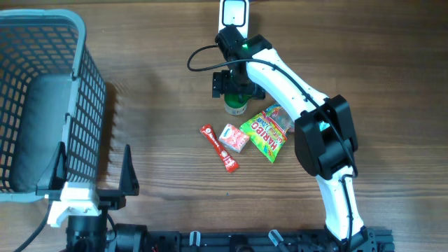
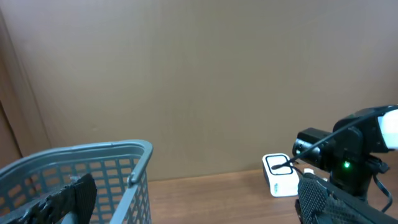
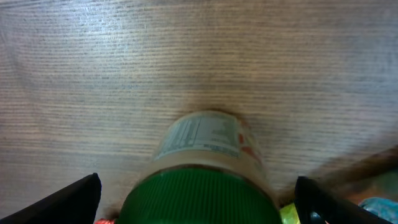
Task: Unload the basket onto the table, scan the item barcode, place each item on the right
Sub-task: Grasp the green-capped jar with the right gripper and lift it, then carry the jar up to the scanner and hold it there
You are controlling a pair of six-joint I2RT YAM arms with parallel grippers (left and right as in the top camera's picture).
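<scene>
On the wooden table (image 1: 154, 98), the grey basket (image 1: 77, 42) is seen at nine to ten o'clock. The loose goods are gathered just right of centre: a Haribo bag (image 1: 266, 133), a pink packet (image 1: 234, 138) and a red stick (image 1: 218, 148). The green-lidded jar (image 1: 235, 106), judged to be the item to be scanned, stands upright at their twelve o'clock edge. The white scanner (image 1: 232, 12) is placed at twelve o'clock on the table, apart from the jar.

The task is judged barely begun: the jar is not yet gripped, lifted or shown to the scanner.

The right gripper (image 3: 198, 182) is spread wide and lowered around the lid, with a gap seen at each side and nothing held. The left gripper (image 1: 94, 171) is parked at seven o'clock beside the basket, equally wide and empty.
</scene>
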